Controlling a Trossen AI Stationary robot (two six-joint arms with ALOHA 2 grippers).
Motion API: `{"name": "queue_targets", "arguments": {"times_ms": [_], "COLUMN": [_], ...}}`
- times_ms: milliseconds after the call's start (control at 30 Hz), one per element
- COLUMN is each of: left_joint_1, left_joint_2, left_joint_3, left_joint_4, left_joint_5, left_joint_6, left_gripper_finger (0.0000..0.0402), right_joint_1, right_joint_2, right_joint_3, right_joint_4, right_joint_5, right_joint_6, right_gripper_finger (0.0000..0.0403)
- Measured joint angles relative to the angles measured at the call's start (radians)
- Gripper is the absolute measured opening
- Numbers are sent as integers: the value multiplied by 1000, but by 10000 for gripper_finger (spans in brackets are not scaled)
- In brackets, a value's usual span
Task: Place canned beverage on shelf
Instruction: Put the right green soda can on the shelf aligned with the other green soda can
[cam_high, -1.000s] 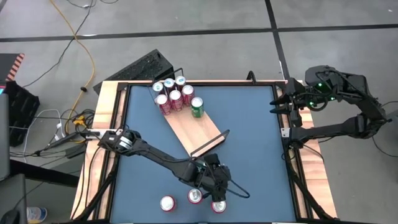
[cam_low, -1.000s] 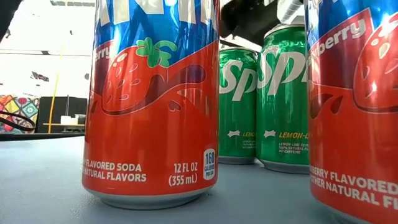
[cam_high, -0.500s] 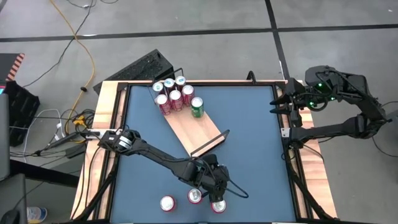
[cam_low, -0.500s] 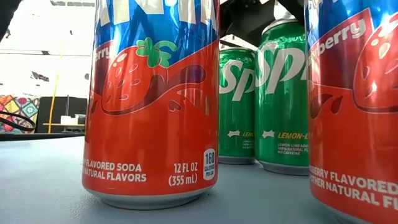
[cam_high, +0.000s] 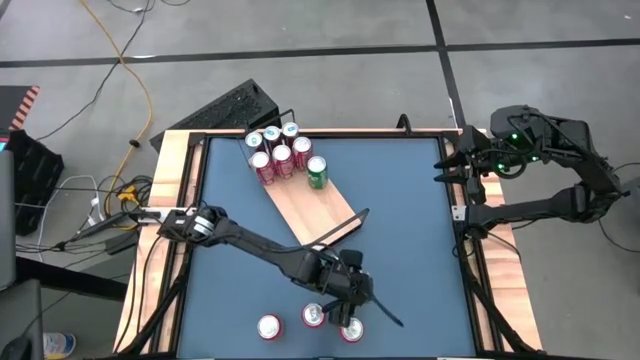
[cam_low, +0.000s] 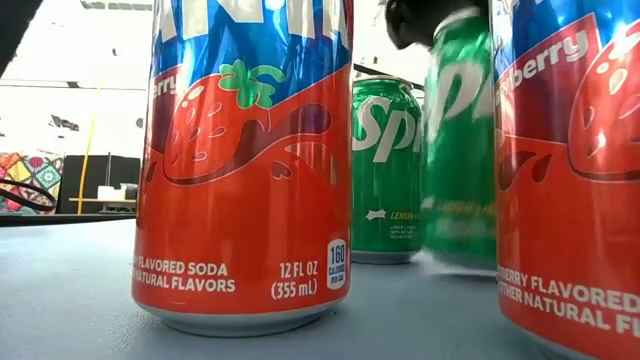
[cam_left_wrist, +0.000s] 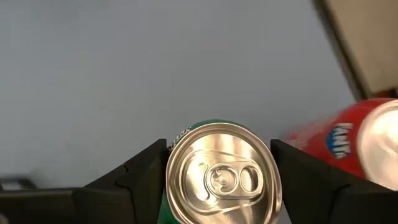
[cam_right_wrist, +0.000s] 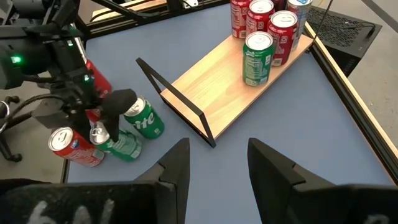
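**Grasp stage, can pick-up.** The left pincer (cam_left_wrist: 217, 149) is clenched on a green can (cam_left_wrist: 221, 177), one finger on each side of the body just under the rim, so the lid stays free and the can cannot roll out. In the low view this can leans and its base appears just clear of the desk (cam_high: 400, 230). It is at the near edge beside the red cans (cam_low: 245, 170) and well apart from the shelf (cam_high: 315, 205). The shelf lies diagonally, with a cluster of cans (cam_high: 285, 150) packed at its far end (leaving bare board nearer the arm, probably the landing spot). The right pincer (cam_right_wrist: 214, 155) waits at the desk's right edge, fingers apart and empty.
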Motion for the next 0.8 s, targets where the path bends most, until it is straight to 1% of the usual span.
{"name": "queue_targets", "arguments": {"times_ms": [233, 367, 467, 533, 567, 633, 700, 800], "left_joint_1": [36, 56, 63, 62, 62, 61, 61, 62], "left_joint_2": [0, 0, 0, -1, -9, -54, -89, -157], "left_joint_3": [101, 149, 223, 280, 287, 267, 281, 283], "left_joint_4": [-23, -43, -116, -165, -164, -154, -195, -215], "left_joint_5": [107, 192, 249, 260, 259, 268, 277, 251], "left_joint_6": [236, 355, 450, 491, 504, 531, 559, 569], "left_gripper_finger": [236, 236, 237, 239, 239, 238, 236, 236], "right_joint_1": [0, 0, 0, 0, 0, 0, 0, 0], "right_joint_2": [0, -5, -9, -17, -19, -25, -37, -40], "right_joint_3": [0, 0, 0, -1, -1, -1, -1, 0], "right_joint_4": [0, -1, -1, 0, -1, -1, -1, -1], "right_joint_5": [0, 0, 0, 0, 0, 0, 0, 0], "right_joint_6": [0, -13, -24, -27, -28, -28, -28, -24], "right_gripper_finger": [145, 145, 145, 145, 145, 145, 145, 145]}}
